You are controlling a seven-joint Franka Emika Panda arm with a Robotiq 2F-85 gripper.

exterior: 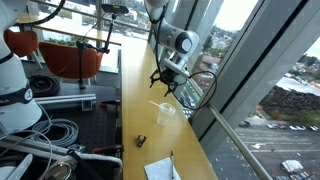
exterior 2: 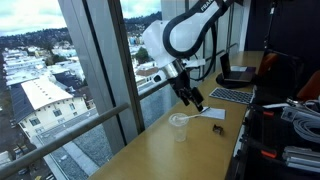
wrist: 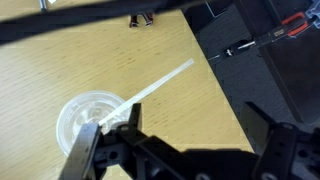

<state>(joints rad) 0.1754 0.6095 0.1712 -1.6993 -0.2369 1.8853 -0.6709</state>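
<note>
A long wooden table is set along tall windows, with city rooftops seen far below. A clear cup is stood on it, just beneath the gripper, which is held wide open and empty. Its straw is shown plainly in the wrist view; a keyboard is seen only in an exterior view.

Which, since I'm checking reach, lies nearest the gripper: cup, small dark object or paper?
The clear cup, below the open gripper; the others lie farther off.

Clear plastic cup upright on the wooden counter, white straw leaning out.
</note>
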